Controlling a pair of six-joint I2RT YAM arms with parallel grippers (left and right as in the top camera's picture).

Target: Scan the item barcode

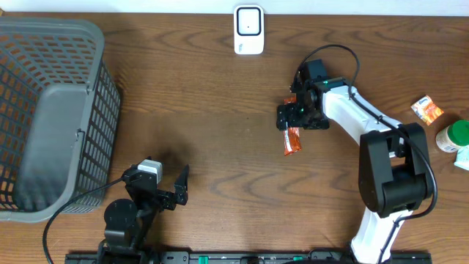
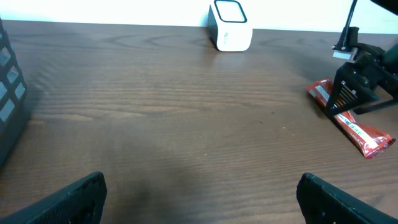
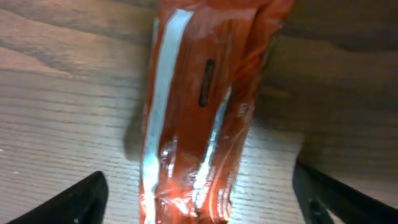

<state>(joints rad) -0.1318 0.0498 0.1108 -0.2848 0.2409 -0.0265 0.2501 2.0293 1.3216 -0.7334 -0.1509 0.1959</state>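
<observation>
The orange-red snack packet [image 1: 292, 141] lies flat on the bench [image 1: 220, 110], right of centre and well apart from the white barcode scanner [image 1: 249, 29] at the far edge. The right claw [image 1: 302, 116] sits directly over the packet's upper end. In the right wrist view its fingers [image 3: 74, 199] are spread wide on either side of the packet, and neither touches the wrapper: the claw is released. The left claw [image 2: 200, 186] is near the front edge, also released, with bare bench between its fingers. A grey basket [image 1: 51, 110] occupies the left end. A small orange pack [image 1: 426, 110] and a green-capped bottle [image 1: 454, 136] lie at the right edge.
</observation>
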